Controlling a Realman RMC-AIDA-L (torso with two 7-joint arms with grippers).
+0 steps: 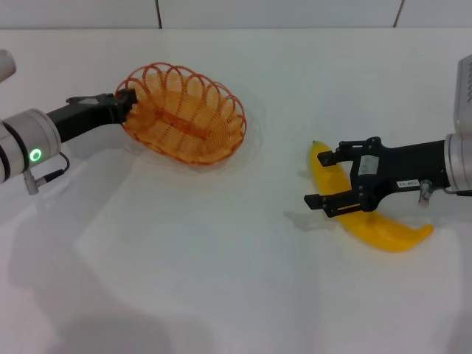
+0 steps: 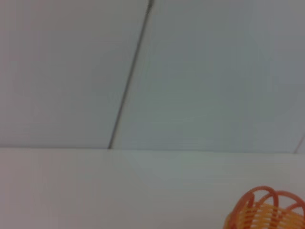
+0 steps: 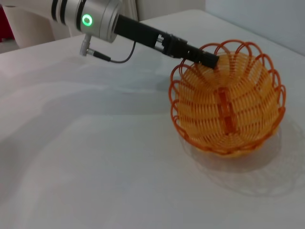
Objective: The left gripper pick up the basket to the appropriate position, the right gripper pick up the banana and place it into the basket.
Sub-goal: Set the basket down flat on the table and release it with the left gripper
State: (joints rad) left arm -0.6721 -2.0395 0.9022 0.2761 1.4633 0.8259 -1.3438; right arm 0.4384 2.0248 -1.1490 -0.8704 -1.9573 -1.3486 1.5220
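Below the right claw's (image 1: 318, 178) spread fingers lies the banana (image 1: 369, 221).

Upper left of the head view, the basket (image 1: 184, 114) sits on the surface (image 1: 221, 280), the left pincer (image 1: 127, 102) at its left rim. At right, the banana (image 1: 369, 225) lies under the right pincer (image 1: 322, 178).

Head view steeply down over table (image 1: 221, 280); both wrist views low, sharing the basket (image 3: 226, 114).

white table (image 1: 221, 280), pale panelled wall (image 2: 214, 71)
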